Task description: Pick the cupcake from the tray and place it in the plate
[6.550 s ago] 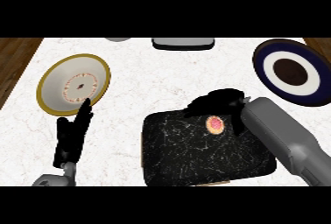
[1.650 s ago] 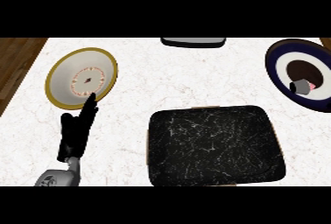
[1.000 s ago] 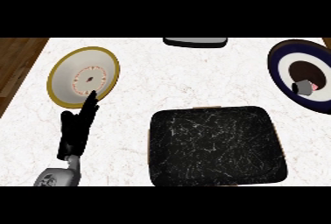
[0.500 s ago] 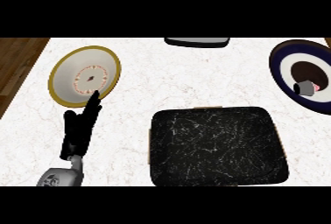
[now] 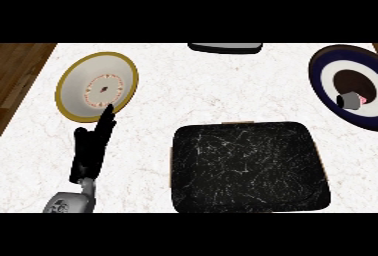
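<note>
The cupcake (image 5: 352, 100), pink-topped in a grey wrapper, lies tipped on its side on the dark blue and white plate (image 5: 329, 85) at the right edge of the head view. The black marbled tray (image 5: 247, 175) sits low in the middle with nothing on it. My left hand (image 5: 91, 147) rests open at the lower left, fingers straight and pointing up toward a gold-rimmed plate (image 5: 76, 85). My right hand does not show.
A gold-rimmed white plate with a pink ring pattern lies at the upper left. A dark flat object (image 5: 225, 47) pokes in at the counter's far edge. The counter's left edge borders wooden floor (image 5: 18, 70).
My right hand, which was on the cupcake at the tray, has left the view. The cupcake now lies on the blue plate. The view has drifted slightly; the left hand has stayed put.
</note>
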Controlling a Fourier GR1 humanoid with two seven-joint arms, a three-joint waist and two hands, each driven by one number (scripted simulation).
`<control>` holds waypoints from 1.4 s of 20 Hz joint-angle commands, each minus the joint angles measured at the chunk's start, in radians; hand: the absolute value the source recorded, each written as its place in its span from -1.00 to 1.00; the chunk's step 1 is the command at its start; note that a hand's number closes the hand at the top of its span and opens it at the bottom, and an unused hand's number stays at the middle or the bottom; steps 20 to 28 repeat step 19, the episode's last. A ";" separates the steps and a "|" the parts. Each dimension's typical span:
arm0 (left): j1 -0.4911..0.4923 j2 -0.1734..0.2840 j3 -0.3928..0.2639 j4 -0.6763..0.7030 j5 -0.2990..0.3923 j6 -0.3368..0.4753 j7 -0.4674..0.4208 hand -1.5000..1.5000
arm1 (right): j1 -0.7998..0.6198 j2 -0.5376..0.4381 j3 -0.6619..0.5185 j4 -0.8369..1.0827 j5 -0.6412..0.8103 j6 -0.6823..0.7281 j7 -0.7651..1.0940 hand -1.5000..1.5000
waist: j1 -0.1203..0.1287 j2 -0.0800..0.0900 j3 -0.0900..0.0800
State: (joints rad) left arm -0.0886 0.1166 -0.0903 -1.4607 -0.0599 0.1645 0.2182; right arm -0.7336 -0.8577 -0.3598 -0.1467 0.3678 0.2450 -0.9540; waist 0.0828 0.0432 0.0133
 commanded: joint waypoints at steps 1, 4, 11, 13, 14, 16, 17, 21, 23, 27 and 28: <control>-0.007 -0.009 -0.004 -0.006 0.003 0.000 0.002 0.00 | 0.018 -0.016 -0.024 0.014 -0.021 0.054 -0.073 -1.00 | -0.003 0.000 0.002; 0.011 0.004 -0.003 -0.017 0.003 -0.008 0.006 0.00 | 0.022 -0.019 -0.033 0.017 -0.030 0.052 -0.067 -1.00 | 0.012 0.003 0.003; 0.007 -0.001 0.008 0.009 0.012 -0.013 -0.026 0.00 | 0.026 -0.046 -0.074 0.026 -0.065 0.013 -0.032 -1.00 | 0.005 0.008 0.003; -0.005 0.004 0.008 0.008 0.004 -0.009 -0.014 0.00 | 0.027 -0.040 -0.080 0.026 -0.070 0.008 -0.036 -1.00 | 0.006 0.010 0.004; -0.006 0.008 0.009 0.000 0.006 -0.012 -0.008 0.00 | 0.030 -0.061 -0.076 0.018 -0.065 0.020 -0.042 -1.00 | 0.005 0.008 0.004; 0.006 0.000 -0.003 -0.006 0.011 -0.022 -0.010 0.00 | 0.030 -0.068 -0.081 0.024 -0.069 0.020 -0.023 -1.00 | 0.012 0.007 0.004; 0.002 -0.018 -0.017 -0.010 -0.002 -0.003 0.001 0.00 | 0.037 -0.068 -0.079 0.023 -0.066 0.017 -0.029 -1.00 | 0.007 0.006 0.005; 0.012 0.008 -0.004 -0.006 -0.002 -0.016 -0.004 0.00 | 0.047 -0.070 -0.073 0.020 -0.058 -0.005 -0.028 -1.00 | 0.013 0.006 0.004; 0.012 0.008 -0.004 -0.006 -0.002 -0.016 -0.004 0.00 | 0.047 -0.070 -0.073 0.020 -0.058 -0.005 -0.028 -1.00 | 0.013 0.006 0.004; 0.012 0.008 -0.004 -0.006 -0.002 -0.016 -0.004 0.00 | 0.047 -0.070 -0.073 0.020 -0.058 -0.005 -0.028 -1.00 | 0.013 0.006 0.004; 0.012 0.008 -0.004 -0.006 -0.002 -0.016 -0.004 0.00 | 0.047 -0.070 -0.073 0.020 -0.058 -0.005 -0.028 -1.00 | 0.013 0.006 0.004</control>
